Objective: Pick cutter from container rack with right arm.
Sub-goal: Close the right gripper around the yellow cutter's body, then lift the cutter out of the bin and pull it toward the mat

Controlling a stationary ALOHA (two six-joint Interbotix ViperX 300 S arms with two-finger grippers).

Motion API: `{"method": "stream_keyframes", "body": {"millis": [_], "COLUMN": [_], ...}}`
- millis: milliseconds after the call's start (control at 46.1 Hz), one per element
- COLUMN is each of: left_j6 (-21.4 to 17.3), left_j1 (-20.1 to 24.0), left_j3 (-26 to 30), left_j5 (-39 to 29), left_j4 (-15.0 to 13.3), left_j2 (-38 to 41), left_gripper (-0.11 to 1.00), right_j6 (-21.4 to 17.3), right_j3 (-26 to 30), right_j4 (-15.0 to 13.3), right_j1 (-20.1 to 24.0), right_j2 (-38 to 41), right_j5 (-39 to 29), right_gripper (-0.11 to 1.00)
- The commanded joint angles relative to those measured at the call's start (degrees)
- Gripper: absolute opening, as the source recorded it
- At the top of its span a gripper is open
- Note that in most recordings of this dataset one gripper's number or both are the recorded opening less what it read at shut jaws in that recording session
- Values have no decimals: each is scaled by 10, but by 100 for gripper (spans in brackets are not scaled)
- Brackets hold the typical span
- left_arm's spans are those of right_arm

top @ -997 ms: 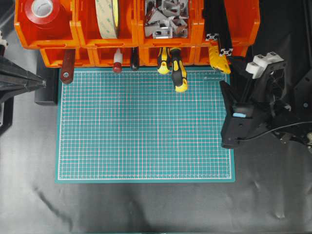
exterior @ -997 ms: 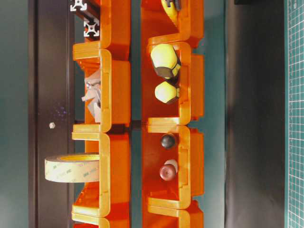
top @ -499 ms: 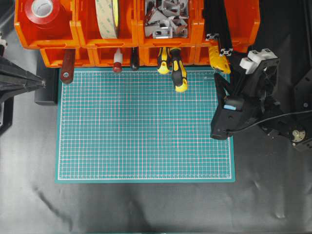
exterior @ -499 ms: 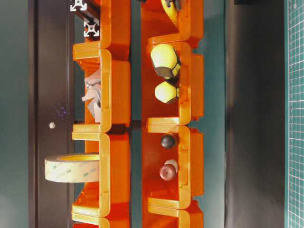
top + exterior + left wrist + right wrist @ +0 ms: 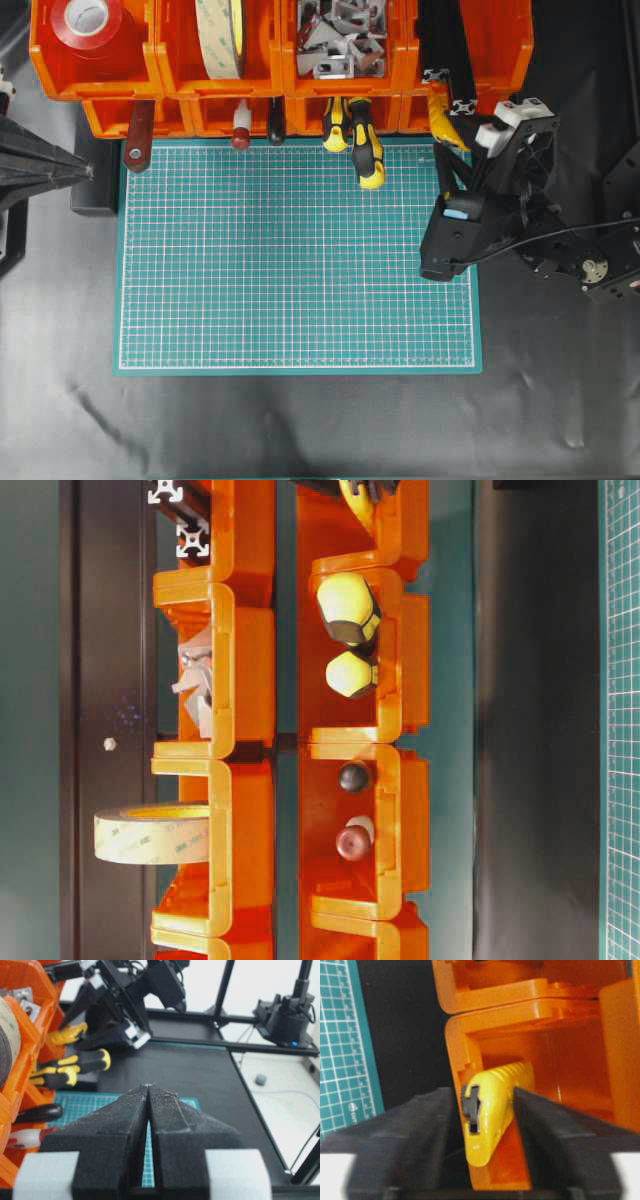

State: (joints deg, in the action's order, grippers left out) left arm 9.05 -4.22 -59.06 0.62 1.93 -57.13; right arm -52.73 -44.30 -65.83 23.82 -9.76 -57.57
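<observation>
The yellow cutter (image 5: 447, 122) sticks out of the lower right bin of the orange container rack (image 5: 180, 75). My right gripper (image 5: 452, 158) is open, with a finger on each side of the cutter's near end. In the right wrist view the cutter (image 5: 492, 1110) lies between the two black fingers (image 5: 420, 1125) without visible contact, and the gripper (image 5: 482, 1094) is at the bin mouth (image 5: 580, 1075). My left gripper (image 5: 148, 1086) is shut and empty, parked at the left edge (image 5: 85, 170). The cutter also shows in the left wrist view (image 5: 67, 1035).
Two yellow-and-black screwdrivers (image 5: 360, 140) hang from the neighbouring bin over the green mat (image 5: 290, 260). Black aluminium profiles (image 5: 445, 60) lie in the bin above the cutter. Tape rolls (image 5: 85, 20) and metal brackets (image 5: 340, 40) fill the upper bins.
My right arm has moved left and toward the rack. Its fingers now stand on either side of the cutter's end. The left arm has not moved.
</observation>
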Motion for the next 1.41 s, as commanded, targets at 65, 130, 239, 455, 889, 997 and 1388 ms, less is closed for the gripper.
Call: {"method": "stream_keyframes", "body": {"millis": [65,130,239,455,889,997,1388], "left_j6": [3,3,3,3,4,4,5], "left_j1": [-1,-1,-1,-1,0,-1,3], "left_j3": [4,4,2,-2,-8,-10,-11], "left_j5": [3,3,3,3,3,3,-41], "left_j4": [2,2,2,2,2,2,2], "left_j2": [3,4,3,3,-9,-13,-20], "left_gripper": [0,0,0,0,0,0,0], "right_j6": [-3,-3,-3,1,5,6,133], "right_j3": [13,16,22,48,124,142,265], "right_j4": [3,4,4,4,4,4,4], "right_j1": [0,1,4,21,98,120,208], "right_j2": [-4,-3,-3,-3,-3,-3,20], "right_j5": [7,6,4,-21,-121,-140,-168], "right_gripper": [30,30,30,30,27,27,27]}}
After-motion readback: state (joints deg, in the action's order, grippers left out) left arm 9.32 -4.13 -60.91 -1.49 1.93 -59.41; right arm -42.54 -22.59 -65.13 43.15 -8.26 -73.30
